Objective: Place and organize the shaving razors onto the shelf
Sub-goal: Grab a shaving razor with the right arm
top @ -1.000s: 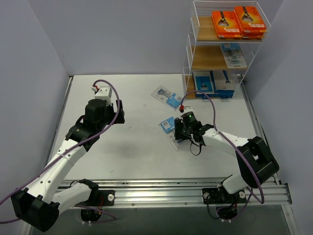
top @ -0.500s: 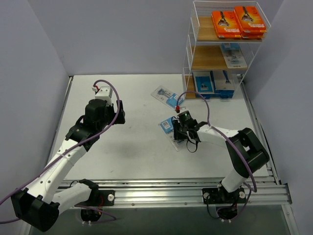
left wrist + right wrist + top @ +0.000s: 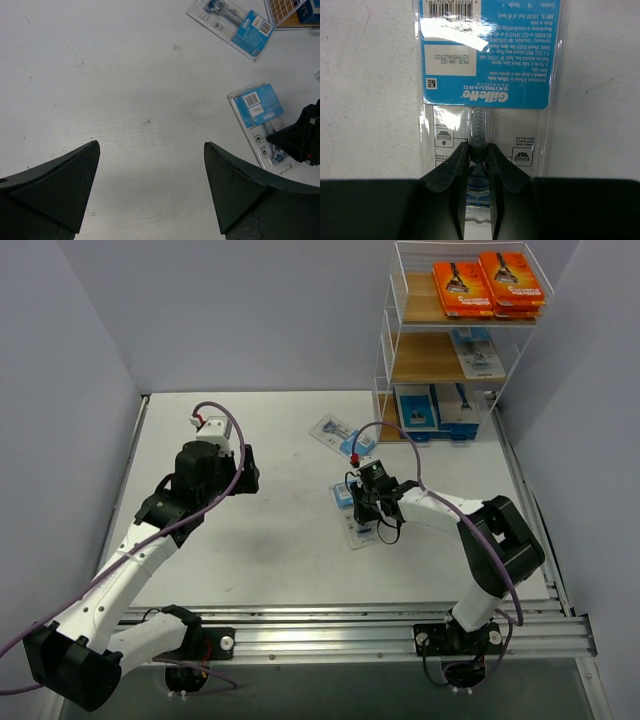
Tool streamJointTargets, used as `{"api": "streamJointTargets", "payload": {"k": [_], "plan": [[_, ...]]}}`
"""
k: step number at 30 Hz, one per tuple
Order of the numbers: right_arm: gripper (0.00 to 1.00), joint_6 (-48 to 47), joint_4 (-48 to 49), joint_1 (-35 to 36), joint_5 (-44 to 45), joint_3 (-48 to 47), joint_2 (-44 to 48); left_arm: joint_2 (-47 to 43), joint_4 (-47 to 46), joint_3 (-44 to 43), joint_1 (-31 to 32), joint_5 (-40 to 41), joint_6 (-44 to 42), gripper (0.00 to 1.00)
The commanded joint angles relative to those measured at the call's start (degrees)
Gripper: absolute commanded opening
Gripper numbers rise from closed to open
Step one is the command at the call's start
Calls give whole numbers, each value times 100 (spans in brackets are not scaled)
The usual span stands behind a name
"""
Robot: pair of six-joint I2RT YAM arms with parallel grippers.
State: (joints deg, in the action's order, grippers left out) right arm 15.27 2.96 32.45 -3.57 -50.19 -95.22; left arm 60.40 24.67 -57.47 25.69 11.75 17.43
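Now the right claw (image 3: 478, 152) has slid toward 9 o'clock and pinched almost shut on the raised ridge of the blister pack (image 3: 357, 512) lying mid-table, so lifting to the shelf (image 3: 455, 340) at 1 o'clock looks next, while the left claw (image 3: 150, 190) hangs wide open, holding nothing.

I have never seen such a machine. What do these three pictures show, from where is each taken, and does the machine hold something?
These are two robot arms bolted at the near edge of a table. The top picture comes from a fixed camera above and behind them. The other two come from cameras on the wrists.

The shelf at the far right already carries orange packs on top and blue ones lower down. Two blister packs lie on the table: one near the shelf, one under the right gripper. In the right wrist picture its fingers are closed on that pack's raised middle ridge. The left gripper is open, above bare table, holding nothing.
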Motion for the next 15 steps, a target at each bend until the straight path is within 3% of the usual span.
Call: {"api": "streamJointTargets", "payload": {"k": [1, 8, 15], "plan": [[0, 29, -270, 60, -161, -306, 432, 129, -94, -291, -29, -557, 269, 94], [0, 433, -156, 51, -108, -299, 1338, 744, 65, -712, -20, -1673, 1103, 94], [0, 1004, 328, 95, -249, -122, 1910, 1000, -865, -563, -3, -2360, 2140, 94]]}}
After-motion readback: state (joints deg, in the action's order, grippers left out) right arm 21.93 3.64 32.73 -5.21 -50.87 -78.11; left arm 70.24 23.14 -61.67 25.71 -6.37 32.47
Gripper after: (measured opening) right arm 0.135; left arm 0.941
